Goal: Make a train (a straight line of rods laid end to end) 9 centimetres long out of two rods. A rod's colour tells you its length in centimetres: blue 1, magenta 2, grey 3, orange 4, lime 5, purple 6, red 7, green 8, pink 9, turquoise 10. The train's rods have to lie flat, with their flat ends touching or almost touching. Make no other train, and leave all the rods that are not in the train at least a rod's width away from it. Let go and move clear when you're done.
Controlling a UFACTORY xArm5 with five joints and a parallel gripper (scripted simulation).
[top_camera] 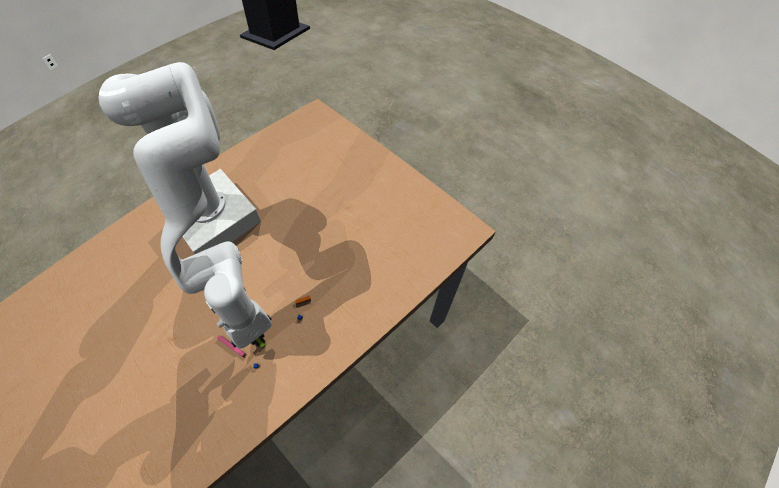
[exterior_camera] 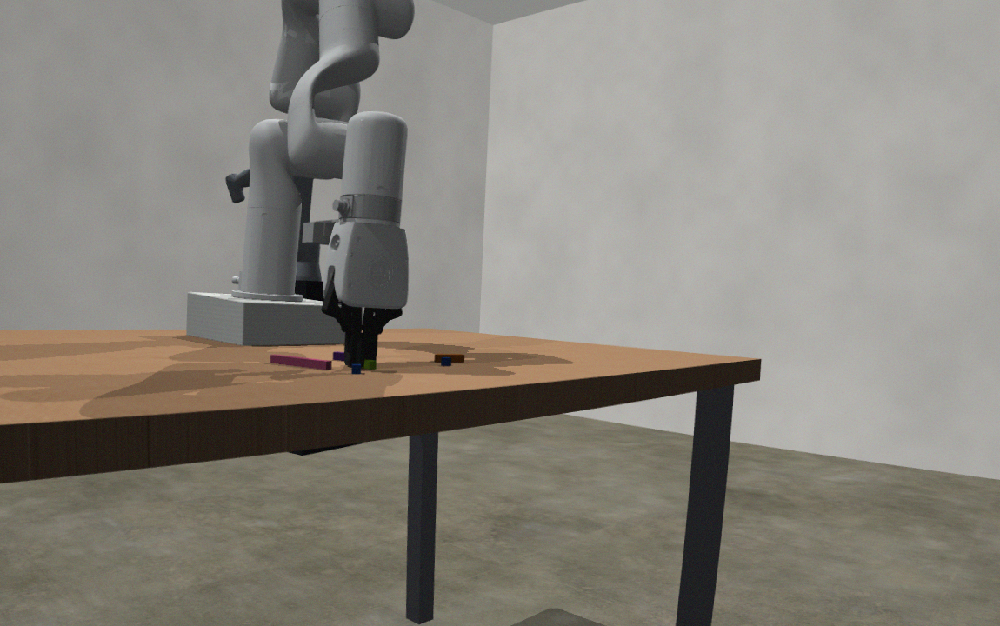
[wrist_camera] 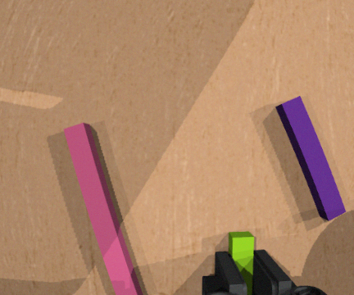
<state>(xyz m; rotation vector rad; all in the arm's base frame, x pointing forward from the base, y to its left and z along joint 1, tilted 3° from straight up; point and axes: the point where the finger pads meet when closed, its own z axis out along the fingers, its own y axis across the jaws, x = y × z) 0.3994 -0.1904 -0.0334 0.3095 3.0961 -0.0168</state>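
My gripper (wrist_camera: 238, 279) (top_camera: 257, 343) (exterior_camera: 361, 351) is down at the table top and shut on the lime rod (wrist_camera: 241, 249) (top_camera: 260, 343) (exterior_camera: 370, 363), which lies flat between the fingers. An orange rod (top_camera: 303, 300) (exterior_camera: 448, 356) lies flat further right, apart from it. In the wrist view the lime rod's far end sticks out past the fingertips; its near end is hidden by the gripper.
A pink rod (wrist_camera: 103, 215) (top_camera: 229, 346) (exterior_camera: 299, 361) lies left of the gripper. A purple rod (wrist_camera: 310, 157) (exterior_camera: 337, 356) lies to its right in the wrist view. Two small blue rods (top_camera: 299, 317) (top_camera: 255, 366) (exterior_camera: 356, 369) lie nearby. The arm's base block (top_camera: 225, 212) stands behind.
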